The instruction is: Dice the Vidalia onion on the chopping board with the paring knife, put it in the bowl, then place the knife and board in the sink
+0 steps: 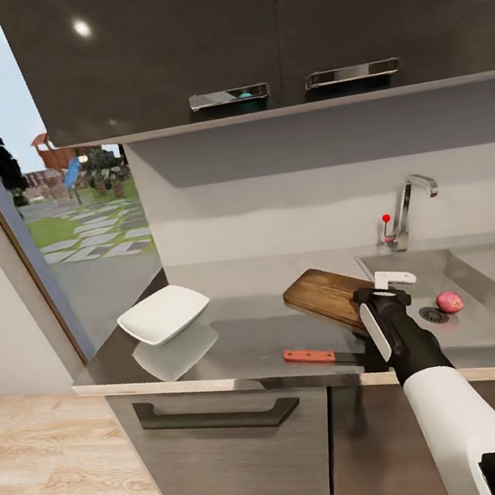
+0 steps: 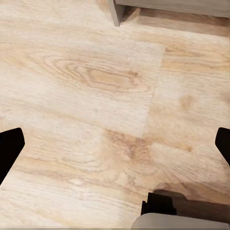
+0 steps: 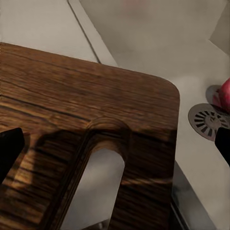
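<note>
In the head view the right arm, white at the forearm and black toward the wrist, reaches forward and down so that the right hand (image 1: 383, 289) hovers over the sink-side end of the chopping board (image 1: 324, 295). The right wrist view adds what the head view cannot: the board's dark brown grain, its rounded corner and the slot handle hole directly beneath the camera, with the hand's two black fingertips (image 3: 9, 148) spread wide at the picture's edges and grasping nothing. The board's corner overhangs the sink (image 3: 158, 57), where the round slotted drain (image 3: 207, 120) lies beside a sliver of the reddish onion (image 3: 224, 95). The left wrist view looks at pale wood-grain floor (image 2: 86, 86), and the left hand (image 2: 115, 143) is also spread, released and empty. Nearest on the glossy grey table (image 1: 240, 345) lies the paring knife (image 1: 318, 356), orange-red handle toward the bowl side, its dark blade partly hidden by the arm. Farther left sits the white squarish bowl (image 1: 163, 313), mirrored in the steel. Beyond, the onion (image 1: 449, 301) rests in the basin just beside the drain, and the angular chrome tap (image 1: 411, 204) with its red knob stands at the back wall.
</note>
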{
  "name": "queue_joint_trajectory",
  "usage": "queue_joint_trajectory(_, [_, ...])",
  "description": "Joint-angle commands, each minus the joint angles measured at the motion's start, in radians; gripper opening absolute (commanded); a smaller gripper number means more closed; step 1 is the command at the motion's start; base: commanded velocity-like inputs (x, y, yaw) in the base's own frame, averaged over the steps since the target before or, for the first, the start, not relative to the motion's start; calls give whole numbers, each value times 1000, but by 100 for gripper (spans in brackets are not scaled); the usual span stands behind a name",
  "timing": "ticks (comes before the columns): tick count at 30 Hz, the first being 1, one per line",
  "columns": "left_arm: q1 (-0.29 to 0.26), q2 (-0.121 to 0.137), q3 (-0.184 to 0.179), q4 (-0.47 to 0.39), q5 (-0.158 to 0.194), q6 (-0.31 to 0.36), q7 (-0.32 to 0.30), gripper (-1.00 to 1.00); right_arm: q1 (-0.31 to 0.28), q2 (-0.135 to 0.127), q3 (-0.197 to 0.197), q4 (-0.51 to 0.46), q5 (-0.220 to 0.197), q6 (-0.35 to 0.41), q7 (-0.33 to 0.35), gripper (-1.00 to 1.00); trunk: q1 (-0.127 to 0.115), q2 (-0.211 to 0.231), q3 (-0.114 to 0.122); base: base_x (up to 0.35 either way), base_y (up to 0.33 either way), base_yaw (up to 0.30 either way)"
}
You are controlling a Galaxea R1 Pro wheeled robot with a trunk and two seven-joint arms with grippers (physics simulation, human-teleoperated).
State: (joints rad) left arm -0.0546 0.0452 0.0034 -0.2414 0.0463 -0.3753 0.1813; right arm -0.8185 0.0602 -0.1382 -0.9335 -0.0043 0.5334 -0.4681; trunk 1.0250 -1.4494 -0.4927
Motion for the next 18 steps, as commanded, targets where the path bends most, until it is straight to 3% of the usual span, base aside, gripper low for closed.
queue_joint_trajectory(1, [-1, 0, 0, 3, 5, -4, 0, 100, -1, 1, -1, -2, 0, 5, -2, 100, 0, -1, -1, 0, 0, 0])
queue_joint_trajectory(18, [-1, -1, 0, 7, 3, -5, 0, 100, 1, 1, -1, -1, -1, 5, -2, 100, 0, -1, -1, 0, -33, 0])
